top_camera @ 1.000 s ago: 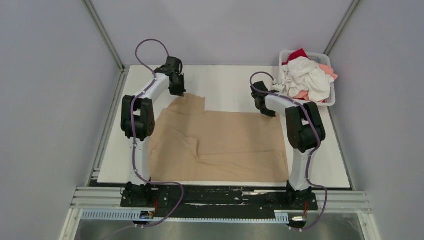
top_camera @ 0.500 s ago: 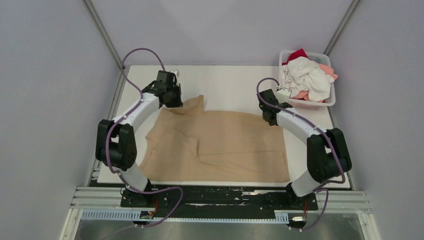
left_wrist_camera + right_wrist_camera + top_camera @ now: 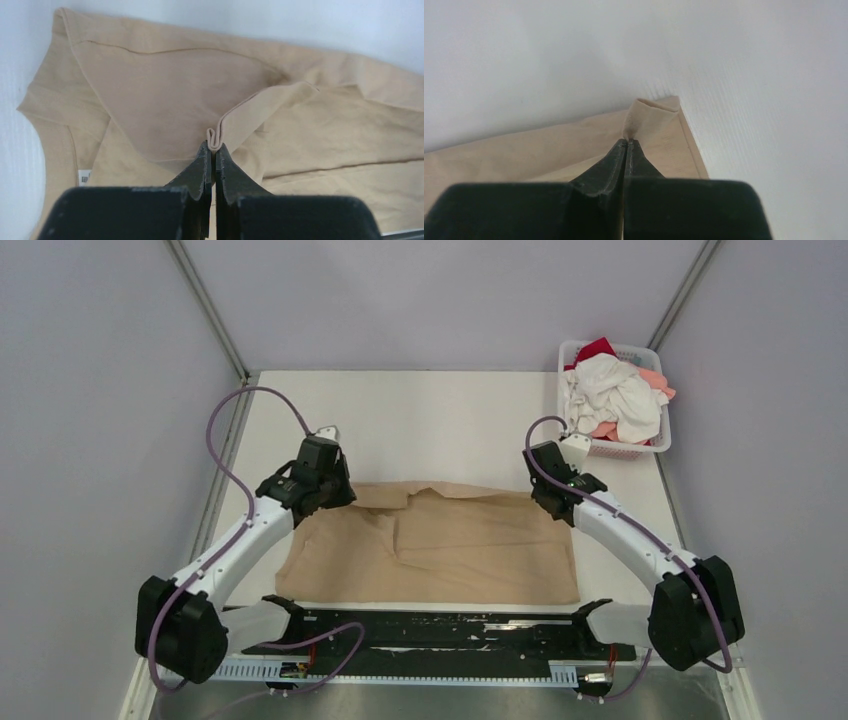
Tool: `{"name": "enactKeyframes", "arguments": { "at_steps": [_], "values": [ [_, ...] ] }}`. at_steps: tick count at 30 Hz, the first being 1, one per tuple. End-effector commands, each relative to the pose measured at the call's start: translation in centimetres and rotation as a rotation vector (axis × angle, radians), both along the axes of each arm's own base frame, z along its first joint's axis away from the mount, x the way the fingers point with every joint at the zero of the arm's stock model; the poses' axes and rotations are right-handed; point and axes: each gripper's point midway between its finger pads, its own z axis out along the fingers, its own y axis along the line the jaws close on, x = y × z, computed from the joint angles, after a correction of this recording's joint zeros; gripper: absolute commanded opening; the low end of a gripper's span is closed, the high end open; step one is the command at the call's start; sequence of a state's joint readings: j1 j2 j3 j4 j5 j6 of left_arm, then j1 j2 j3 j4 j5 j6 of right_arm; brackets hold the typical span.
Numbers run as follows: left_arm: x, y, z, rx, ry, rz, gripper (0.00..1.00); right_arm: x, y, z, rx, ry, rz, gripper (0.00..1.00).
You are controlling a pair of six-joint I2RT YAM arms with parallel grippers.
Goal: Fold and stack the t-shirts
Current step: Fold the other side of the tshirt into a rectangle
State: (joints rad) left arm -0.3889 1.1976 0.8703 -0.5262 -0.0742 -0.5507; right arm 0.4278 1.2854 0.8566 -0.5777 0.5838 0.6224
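The tan t-shirt [image 3: 470, 545] lies on the white table, its far part folded toward the near edge. My left gripper [image 3: 330, 492] is shut on a pinched fold of the tan cloth at the shirt's far left [image 3: 214, 137]. My right gripper [image 3: 553, 502] is shut on the shirt's far right corner [image 3: 646, 112]. Both hold the cloth well above the lower layer. White [image 3: 605, 390], coral-pink [image 3: 655, 380] and red [image 3: 597, 348] t-shirts lie heaped in the basket.
The white lattice basket [image 3: 662, 432] stands at the far right corner of the table [image 3: 440, 420]. Grey walls close in both sides. A black rail [image 3: 440, 625] runs along the near edge.
Both grippers have pulled the shirt's far edge toward the near side, folding it over itself. The grippers have risen higher over the table.
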Motion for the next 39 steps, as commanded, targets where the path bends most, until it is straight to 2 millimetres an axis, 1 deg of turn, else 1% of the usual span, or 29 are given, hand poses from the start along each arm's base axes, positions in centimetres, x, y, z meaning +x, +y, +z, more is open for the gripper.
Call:
{"name": "enactKeyframes", "arguments": {
  "at_steps": [1,4,7,11,12,13,16,18,19,20,21,22,23,24,25,26,27,28,29,30,31,32,33,34,35,36,37,38,39],
  "values": [
    [-1.3,0.9,2.6,-0.040,-0.065,0.078,0.00,-1.3,-0.4,1.5,-0.018,-0.019,0.013,0.00],
    [-2.6,1.6,3.4,-0.045,-0.072,0.093,0.00,-2.0,-0.8,2.1,-0.026,-0.023,0.014,0.00],
    [-3.5,2.3,4.2,-0.045,-0.086,0.114,0.00,-2.6,-1.2,2.5,-0.031,-0.029,0.010,0.00],
    [-4.7,2.8,4.9,-0.044,-0.103,0.099,0.00,-3.4,-1.6,2.4,-0.038,-0.011,0.005,0.00],
    [-5.1,3.0,4.7,-0.039,-0.096,0.097,0.00,-3.6,-1.7,2.4,-0.043,-0.009,0.003,0.00],
    [-5.4,3.0,5.0,-0.048,-0.106,0.092,0.00,-3.7,-1.8,2.4,-0.044,-0.011,0.001,0.00],
    [-6.6,2.9,4.5,-0.074,-0.096,0.085,0.00,-4.0,-1.8,2.4,-0.033,-0.010,0.009,0.00],
    [-7.5,2.7,3.4,-0.100,-0.077,0.080,0.00,-4.1,-1.6,2.1,-0.025,-0.004,0.014,0.00],
    [-8.2,2.5,2.4,-0.122,-0.050,0.081,0.00,-4.3,-1.5,1.9,-0.020,0.003,0.017,0.00],
    [-8.6,2.4,1.7,-0.133,-0.032,0.085,0.00,-4.5,-1.4,1.6,-0.010,0.014,0.019,0.00],
    [-9.5,2.3,0.3,-0.154,0.014,0.097,0.05,-4.8,-1.3,1.1,-0.005,0.029,0.023,0.00],
    [-10.0,2.2,-0.3,-0.178,0.039,0.129,0.06,-5.1,-1.3,0.5,0.003,0.045,0.016,0.00],
    [-11.1,2.7,-1.8,-0.163,0.097,0.155,0.09,-5.6,-1.5,0.0,0.006,0.063,0.001,0.00],
    [-11.7,3.0,-2.4,-0.171,0.126,0.204,0.11,-6.1,-1.6,-0.7,0.005,0.088,-0.016,0.00],
    [-12.9,3.6,-3.6,-0.148,0.183,0.230,0.24,-6.7,-2.0,-1.2,0.001,0.108,-0.040,0.07],
    [-13.4,3.6,-3.9,-0.164,0.207,0.260,0.34,-7.2,-2.4,-1.6,-0.009,0.127,-0.068,0.20],
    [-14.1,3.4,-4.4,-0.173,0.235,0.264,0.68,-7.6,-2.8,-1.8,-0.019,0.141,-0.096,0.37],
    [-14.3,2.8,-4.2,-0.209,0.251,0.259,0.84,-7.8,-3.0,-1.7,-0.025,0.150,-0.114,0.53],
    [-14.1,2.5,-3.5,-0.225,0.242,0.250,0.96,-7.8,-3.1,-1.4,-0.028,0.151,-0.128,0.65],
    [-13.9,2.8,-3.1,-0.213,0.225,0.251,0.98,-7.7,-3.2,-0.9,-0.029,0.144,-0.139,0.73],
    [-13.6,3.1,-1.8,-0.201,0.200,0.259,0.99,-7.5,-3.2,-0.2,-0.027,0.130,-0.144,0.82],
    [-13.2,4.3,-0.4,-0.154,0.158,0.292,1.00,-7.2,-3.1,0.5,-0.024,0.113,-0.145,0.92],
    [-13.0,4.9,0.3,-0.134,0.136,0.306,1.00,-6.9,-3.0,1.1,-0.018,0.097,-0.141,0.99],
    [-12.5,5.5,1.6,-0.110,0.092,0.316,1.00,-6.5,-2.8,1.8,-0.007,0.075,-0.132,1.00],
    [-12.1,5.5,2.1,-0.110,0.071,0.311,1.00,-6.1,-2.4,2.3,0.004,0.059,-0.104,1.00],
    [-11.3,5.0,2.8,-0.131,0.039,0.289,1.00,-5.6,-1.7,2.6,0.027,0.041,-0.060,1.00],
    [-10.8,4.3,3.0,-0.155,0.024,0.264,1.00,-5.1,-0.5,2.5,0.060,0.035,0.010,1.00],
    [-9.7,2.5,3.3,-0.218,-0.005,0.195,1.00,-4.4,1.1,2.5,0.115,0.018,0.095,1.00],
    [-9.2,1.4,3.3,-0.256,-0.011,0.154,1.00,-4.0,3.1,2.3,0.181,0.003,0.189,1.00]
  ]
}}
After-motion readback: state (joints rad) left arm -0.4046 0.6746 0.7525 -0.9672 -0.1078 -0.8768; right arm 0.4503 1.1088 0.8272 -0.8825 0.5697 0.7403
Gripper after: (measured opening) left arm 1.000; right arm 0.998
